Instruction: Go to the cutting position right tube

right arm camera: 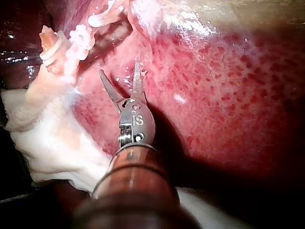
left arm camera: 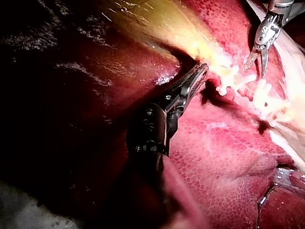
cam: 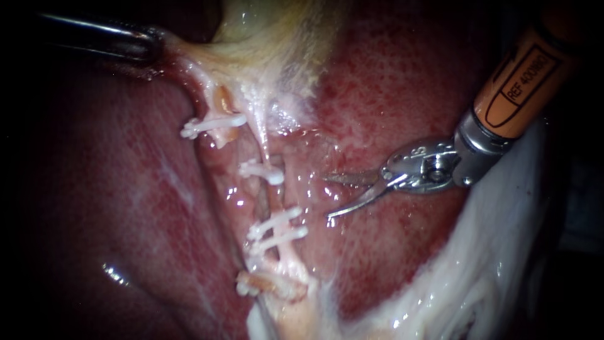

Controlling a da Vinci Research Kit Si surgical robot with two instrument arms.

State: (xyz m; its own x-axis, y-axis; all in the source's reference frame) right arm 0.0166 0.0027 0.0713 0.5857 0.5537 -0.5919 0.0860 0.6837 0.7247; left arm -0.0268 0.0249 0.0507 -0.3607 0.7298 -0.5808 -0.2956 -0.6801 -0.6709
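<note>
Right instrument (cam: 330, 196) sits closest, shaft cut off at the edge, blades wide open, holding nothing. Red liver (cam: 126, 208) lies behind. Left instrument (cam: 151, 45), mostly dark, seems to pinch the gallbladder (cam: 277, 25). Right tube (cam: 260, 140) runs up and down, just left of the blades, with white clips (cam: 277, 221) across it.

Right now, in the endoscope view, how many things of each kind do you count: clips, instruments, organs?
White clips: 5
Instruments, the left instrument and the right instrument: 2
Organs, the gallbladder and the liver: 2
Total: 9
</note>
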